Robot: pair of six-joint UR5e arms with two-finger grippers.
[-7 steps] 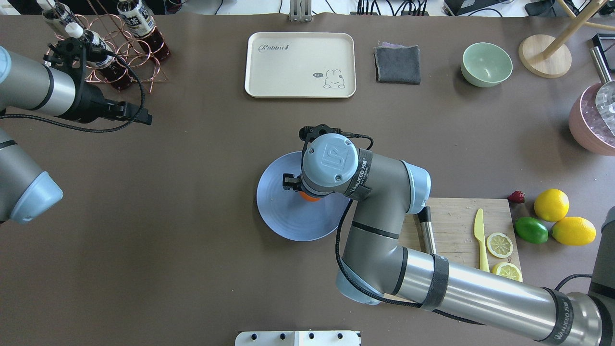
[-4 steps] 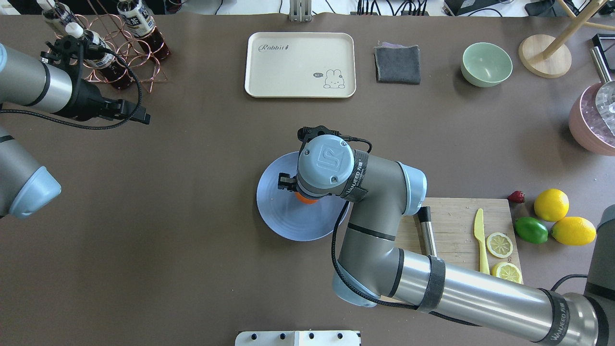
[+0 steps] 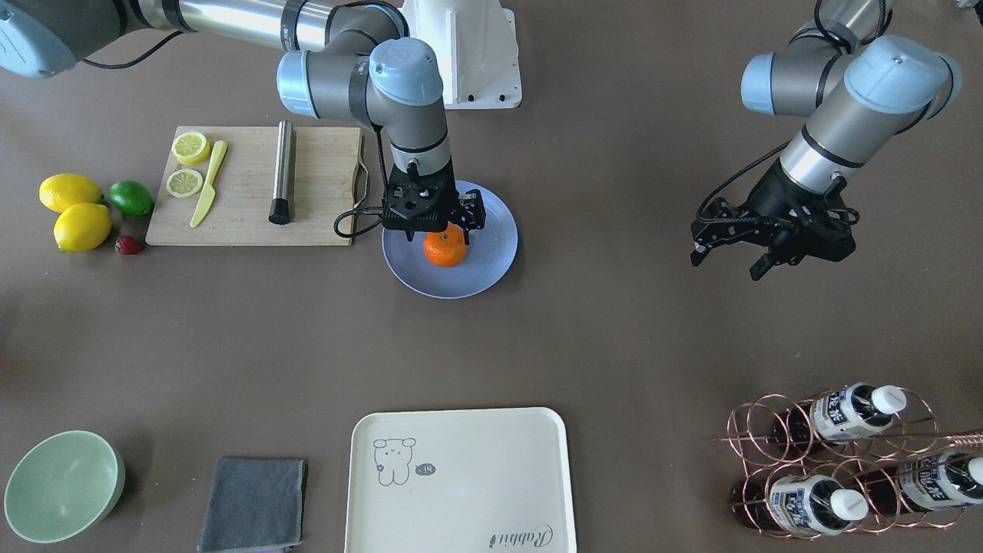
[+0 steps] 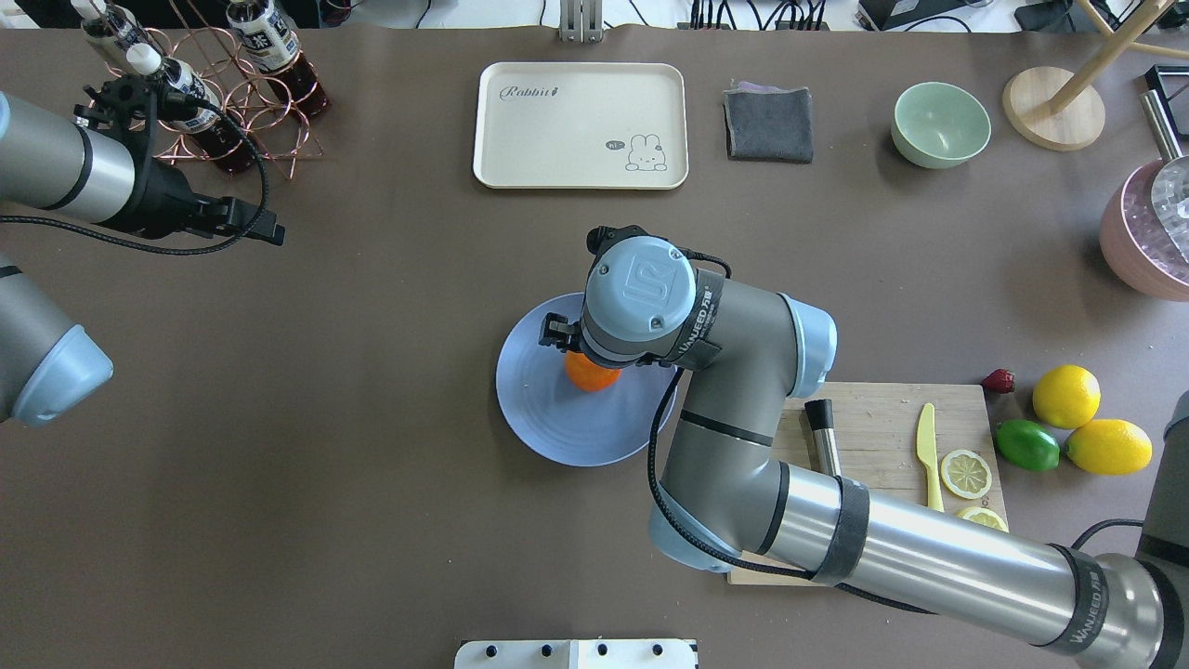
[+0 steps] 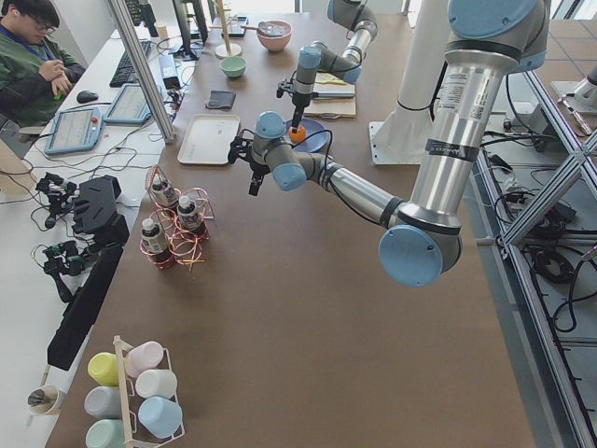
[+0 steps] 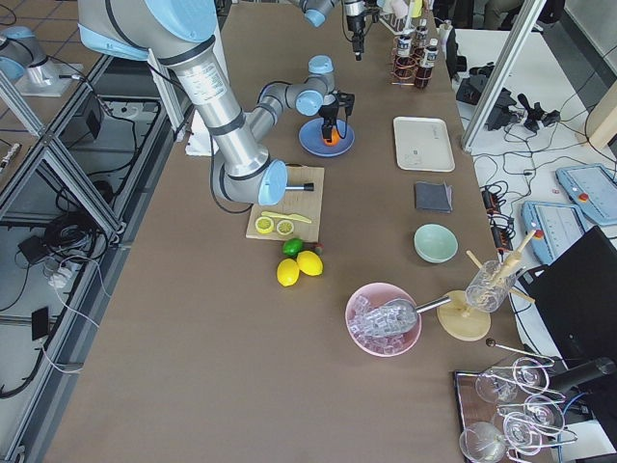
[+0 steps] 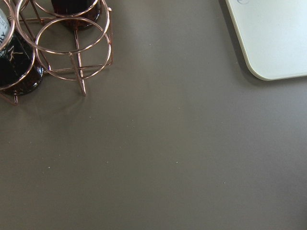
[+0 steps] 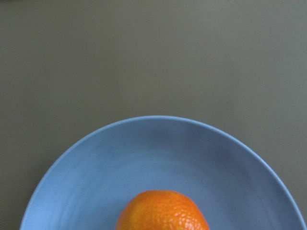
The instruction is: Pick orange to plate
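Note:
The orange (image 3: 445, 248) rests near the middle of the blue plate (image 3: 485, 265), and in the overhead view the orange (image 4: 588, 372) peeks out from under the right wrist. My right gripper (image 3: 434, 225) hangs open just above it and slightly toward the robot, its fingers spread wider than the fruit. The right wrist view shows only the top of the orange (image 8: 163, 213) on the plate (image 8: 144, 153); no fingers appear there. My left gripper (image 3: 726, 261) floats open and empty over bare table, far from the plate, near the bottle rack (image 4: 223, 102).
A cutting board (image 3: 322, 184) with lemon slices, a yellow knife and a metal rod lies beside the plate. Two lemons (image 3: 73, 211), a lime and a strawberry sit past it. Cream tray (image 4: 581, 125), grey cloth (image 4: 768, 123) and green bowl (image 4: 940, 124) line the far edge.
The right wrist has risen a little, still over the orange, so more of the fruit shows on the plate. The left arm has shifted slightly.

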